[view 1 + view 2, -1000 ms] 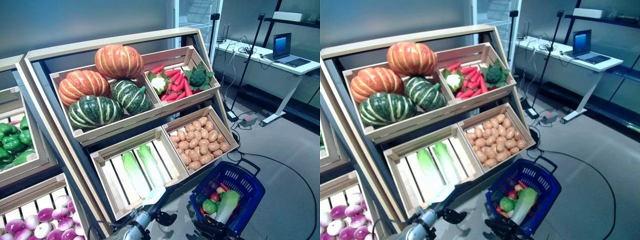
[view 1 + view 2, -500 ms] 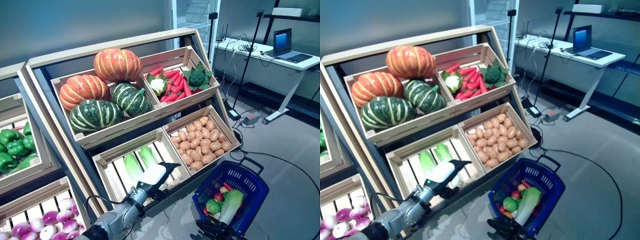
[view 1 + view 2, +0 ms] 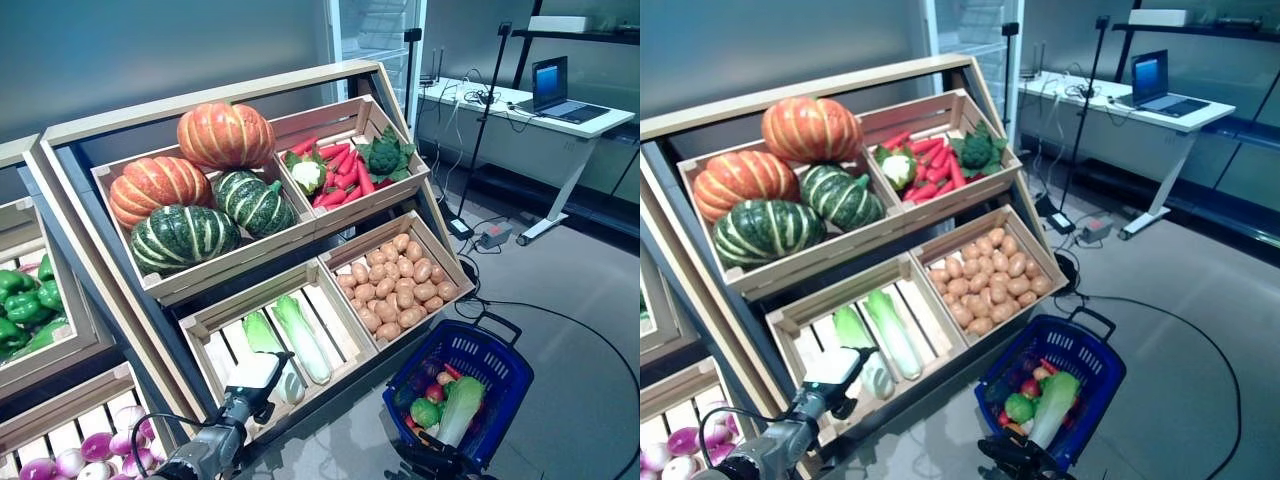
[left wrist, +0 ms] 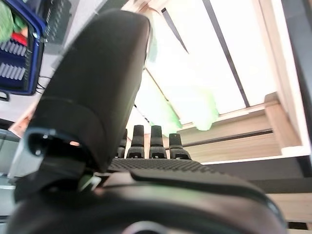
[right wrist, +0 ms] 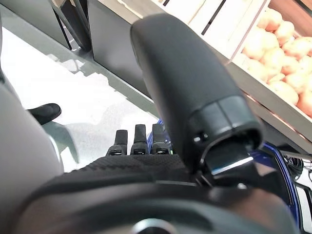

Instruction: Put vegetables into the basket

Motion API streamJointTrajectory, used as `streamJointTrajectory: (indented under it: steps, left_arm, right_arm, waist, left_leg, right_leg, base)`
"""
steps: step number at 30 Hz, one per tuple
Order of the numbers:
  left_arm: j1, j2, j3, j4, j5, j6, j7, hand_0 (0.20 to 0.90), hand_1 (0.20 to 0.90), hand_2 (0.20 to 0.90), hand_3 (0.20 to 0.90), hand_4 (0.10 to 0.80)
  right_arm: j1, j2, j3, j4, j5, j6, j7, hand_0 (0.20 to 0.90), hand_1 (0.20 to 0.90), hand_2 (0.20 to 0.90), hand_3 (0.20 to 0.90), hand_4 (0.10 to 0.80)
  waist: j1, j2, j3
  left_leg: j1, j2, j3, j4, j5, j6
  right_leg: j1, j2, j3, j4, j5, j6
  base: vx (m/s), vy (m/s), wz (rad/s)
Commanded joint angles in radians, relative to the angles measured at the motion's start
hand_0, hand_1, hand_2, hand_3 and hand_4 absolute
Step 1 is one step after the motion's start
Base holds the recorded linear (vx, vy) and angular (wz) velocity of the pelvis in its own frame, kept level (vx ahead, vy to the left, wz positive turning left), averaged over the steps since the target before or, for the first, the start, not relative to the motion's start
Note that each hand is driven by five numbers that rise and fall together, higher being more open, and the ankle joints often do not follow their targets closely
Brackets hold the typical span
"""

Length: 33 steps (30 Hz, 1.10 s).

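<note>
The blue basket stands on the floor at the lower right of the wooden stand. In it lie a pale green cabbage, a green pepper and small red and purple vegetables. My left hand is at the front of the lower middle crate. Its fingers are straight, beside the white stem end of the left of two long green cabbages. The left wrist view shows those fingers pointing at that cabbage. My right hand waits by the basket's near rim, fingers straight.
The slanted wooden stand fills the left and middle. Grey floor lies between the stand and the basket. A white desk with a laptop stands at the back right, with a black tripod and a power strip before it.
My left hand reached in over the cabbage crate, then drew back left to the crate's front edge by the left cabbage. The camera shifted a little. The right hand stayed.
</note>
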Motion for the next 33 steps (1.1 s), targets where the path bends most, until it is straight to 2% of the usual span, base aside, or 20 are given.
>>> streamJointTrajectory:
  steps: [1,7,11,14,18,19,26,33]
  left_arm:
    - [-0.167,0.043,0.129,0.045,-0.101,-0.01,0.12,0.9,0.9,0.9,0.9,0.8]
    - [-0.199,0.044,0.144,0.022,0.018,0.01,0.207,0.9,0.9,0.9,0.9,0.8]
    - [-0.24,0.04,0.117,0.024,0.061,0.045,0.274,0.9,0.9,0.9,0.9,0.8]
    - [-0.279,0.036,0.085,0.028,0.115,0.06,0.346,0.9,0.9,0.9,0.9,0.8]
    - [-0.335,0.043,0.047,0.055,0.169,0.075,0.373,0.9,0.9,0.9,0.9,0.8]
    - [-0.349,0.045,0.027,0.071,0.176,0.079,0.376,0.9,0.9,0.9,0.9,0.8]
    - [-0.385,0.079,-0.032,0.096,0.164,0.079,0.377,0.9,0.9,0.9,0.9,0.8]
    - [-0.438,0.138,-0.079,0.078,0.117,0.079,0.324,0.9,0.9,0.9,0.9,0.8]
  right_arm:
    - [-0.026,-0.009,0.025,0.074,-0.02,-0.01,0.073,0.9,0.9,0.9,0.9,0.8]
    - [-0.032,-0.023,0.02,0.07,-0.024,-0.022,0.081,0.9,0.9,0.9,0.9,0.8]
    - [-0.058,-0.043,0.03,0.058,-0.019,-0.022,0.091,0.9,0.9,0.9,0.9,0.8]
    - [-0.102,-0.075,0.037,0.041,0.0,-0.021,0.102,0.9,0.9,0.9,0.9,0.8]
    - [-0.15,-0.097,0.032,0.012,0.054,-0.025,0.103,0.9,0.9,0.9,0.9,0.8]
    - [-0.163,-0.102,0.029,0.0,0.082,-0.027,0.1,0.9,0.9,0.9,0.9,0.8]
    - [-0.203,-0.13,0.0,-0.054,0.184,-0.049,0.121,0.9,0.9,0.9,0.9,0.8]
    - [-0.244,-0.15,-0.039,-0.094,0.287,-0.034,0.076,0.9,0.9,0.9,0.9,0.8]
  waist:
    - [-0.025,-0.017,0.033]
    - [-0.029,-0.012,0.059]
    - [-0.035,0.002,0.089]
    - [-0.044,0.029,0.123]
    - [-0.056,0.045,0.172]
    - [-0.063,0.049,0.189]
    - [-0.079,0.058,0.238]
    - [-0.076,0.035,0.276]
  left_leg:
    - [0.009,-0.058,0.04,0.009,-0.057,0.03]
    - [-0.011,-0.055,0.042,0.009,-0.047,0.029]
    - [-0.042,-0.057,0.04,0.009,-0.034,0.026]
    - [-0.091,-0.064,0.038,0.027,-0.027,0.024]
    - [-0.161,-0.063,0.037,0.09,-0.03,0.02]
    - [-0.17,-0.065,0.028,0.108,-0.044,0.012]
    - [-0.254,-0.062,0.043,0.257,-0.085,0.012]
    - [-0.379,-0.034,0.056,0.502,-0.185,0.026]
  right_leg:
    - [0.035,0.012,0.0,0.002,-0.013,-0.021]
    - [0.012,0.008,-0.003,0.012,-0.014,-0.028]
    - [-0.035,0.001,0.003,0.032,-0.016,-0.036]
    - [-0.091,-0.009,0.017,0.056,-0.019,-0.044]
    - [-0.167,-0.022,0.028,0.131,-0.041,-0.055]
    - [-0.175,-0.028,0.035,0.155,-0.063,-0.051]
    - [-0.256,-0.058,0.038,0.28,-0.111,-0.066]
    - [-0.377,-0.107,0.037,0.507,-0.193,-0.08]
  base:
    - [0.038,0.034,-0.08]
    - [0.024,0.035,-0.03]
    - [-0.042,0.07,-0.08]
    - [-0.093,0.139,-0.08]
    - [-0.119,0.103,-0.02]
    - [-0.057,0.07,-0.1]
    - [-0.057,0.05,-0.09]
    - [-0.085,-0.011,0.0]
